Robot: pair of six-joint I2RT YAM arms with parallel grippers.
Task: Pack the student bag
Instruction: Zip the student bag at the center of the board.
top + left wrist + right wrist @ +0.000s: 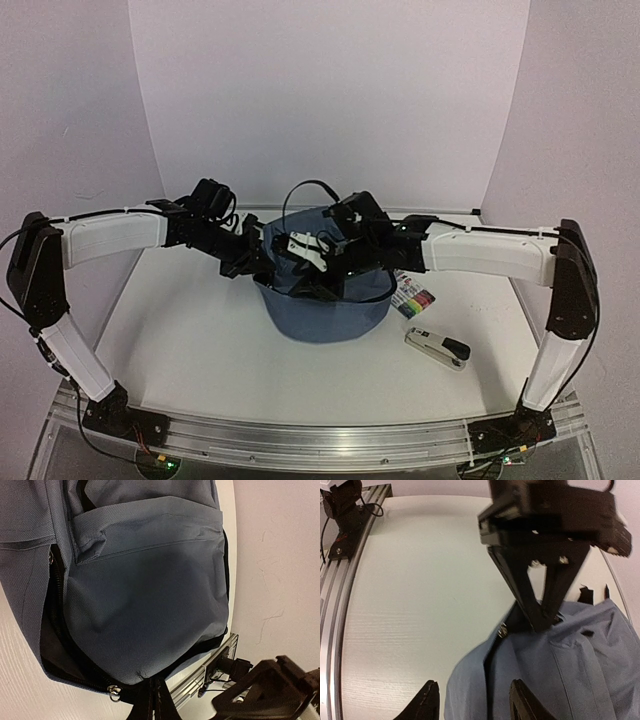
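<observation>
Opening stage, seemingly; left gripper (543,621) pinched the rim of the student bag (580,675); right gripper (474,687) hung spread, likely needing the rim's right side.

Soft, even light on the top view, no hard glare. The walls (330,100) go faintly lilac, and the student bag (325,315) throws only a thin shadow on the desk (190,340). On the right wrist view, your right fingers (426,702) are near-black silhouettes at the bottom edge. Beyond them the left fingers (517,582), pinched on bag cloth, look smeared and soft. Left of your right fingers the desk glows pale green-white, and the rail (340,580) bows at the frame edge. On the left wrist view, a sheen crosses the upper fabric and falls to murk along the zip (57,610). The black shape (270,690) bottom right is out of focus.
</observation>
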